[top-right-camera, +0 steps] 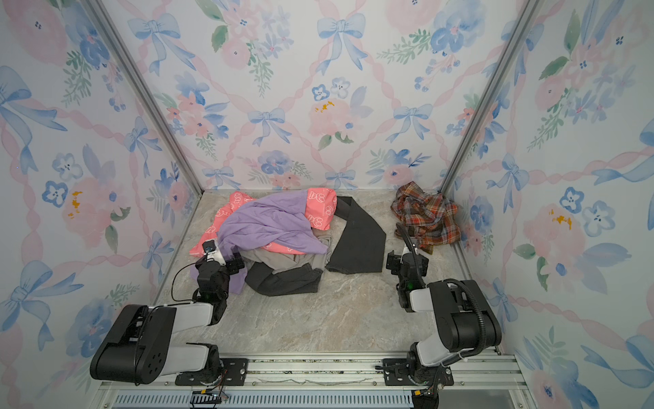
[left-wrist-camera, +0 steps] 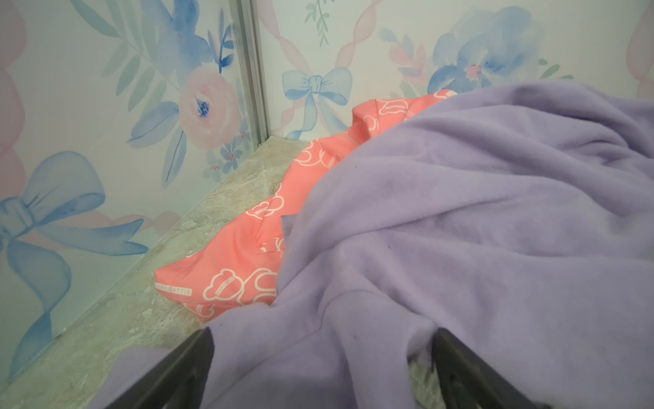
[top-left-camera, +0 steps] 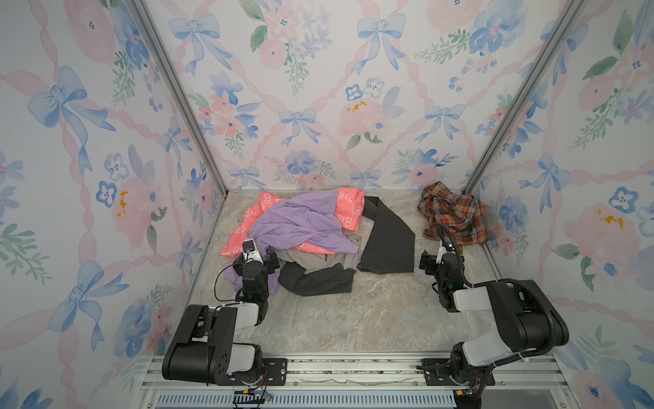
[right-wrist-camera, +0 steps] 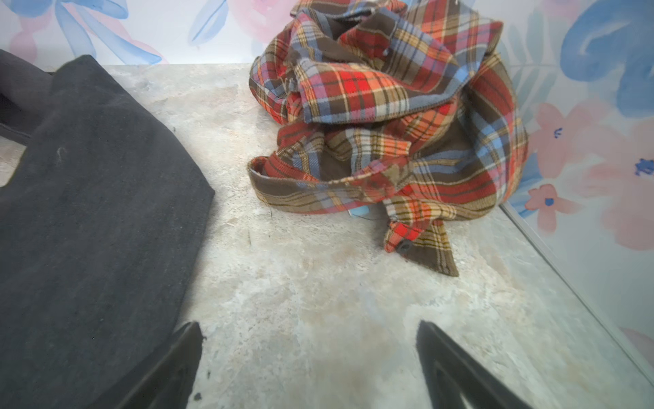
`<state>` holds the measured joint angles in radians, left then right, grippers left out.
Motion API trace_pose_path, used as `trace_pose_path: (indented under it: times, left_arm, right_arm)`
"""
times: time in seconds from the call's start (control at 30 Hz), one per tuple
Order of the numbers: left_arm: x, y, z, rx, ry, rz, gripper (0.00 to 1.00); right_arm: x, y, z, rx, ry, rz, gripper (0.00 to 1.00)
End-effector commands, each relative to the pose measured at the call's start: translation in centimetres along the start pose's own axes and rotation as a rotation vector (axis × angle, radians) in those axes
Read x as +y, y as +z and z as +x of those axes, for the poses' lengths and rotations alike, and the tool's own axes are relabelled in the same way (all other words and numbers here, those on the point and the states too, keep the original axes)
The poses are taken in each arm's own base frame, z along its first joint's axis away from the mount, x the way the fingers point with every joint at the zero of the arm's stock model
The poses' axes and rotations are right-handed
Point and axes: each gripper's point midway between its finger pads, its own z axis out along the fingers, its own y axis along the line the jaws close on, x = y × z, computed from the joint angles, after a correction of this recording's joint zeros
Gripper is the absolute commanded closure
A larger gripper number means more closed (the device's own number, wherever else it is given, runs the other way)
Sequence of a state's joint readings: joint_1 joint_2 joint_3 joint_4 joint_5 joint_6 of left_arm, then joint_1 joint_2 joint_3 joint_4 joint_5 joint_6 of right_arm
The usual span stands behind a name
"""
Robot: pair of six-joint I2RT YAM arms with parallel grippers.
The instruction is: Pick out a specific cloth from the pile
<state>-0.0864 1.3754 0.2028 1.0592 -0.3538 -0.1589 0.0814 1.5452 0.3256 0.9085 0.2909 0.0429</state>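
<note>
1. Left gripper [left-wrist-camera: 322, 341]: jaws spread, nothing pinched. A lilac fold [left-wrist-camera: 460, 212] lies between them at the near-left edge of the pile [top-left-camera: 304, 226].
2. Right gripper [right-wrist-camera: 308, 333]: jaws spread, empty, over bare table [right-wrist-camera: 318, 283] just right of the grey garment [right-wrist-camera: 88, 194].
3. Shirt [top-left-camera: 452, 212]: bunched in the far right corner, apart from the pile. It lies ahead and right of the right gripper, well across from the left one. We see no clear long axis; a buttoned cuff [right-wrist-camera: 421, 244] lies nearest. We judge this the right arm's reach.
</note>
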Motion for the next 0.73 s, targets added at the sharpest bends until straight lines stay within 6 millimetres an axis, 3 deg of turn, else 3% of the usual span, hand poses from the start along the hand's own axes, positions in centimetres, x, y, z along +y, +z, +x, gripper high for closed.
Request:
trace_pose_path:
  times: [0.0,0.13,0.7]
  left_arm:
    - [-0.7,-0.7,-1.0,-0.113,-0.012,0.058,0.02]
    - [-2.1,0.2,-0.5,-0.108,0.056,0.061,0.02]
    - [-2.1,0.0,-0.5,-0.109,0.053,0.061,0.02]
  right_arm:
    - [-0.1,0.4,-2.9,-0.101,0.025,0.002,0.03]
    - [0.4,0.7,-2.9,-0.077,0.009,-0.022,0.03]
    - [1.4,0.9,-2.7,-0.057,-0.010,-0.088,0.03]
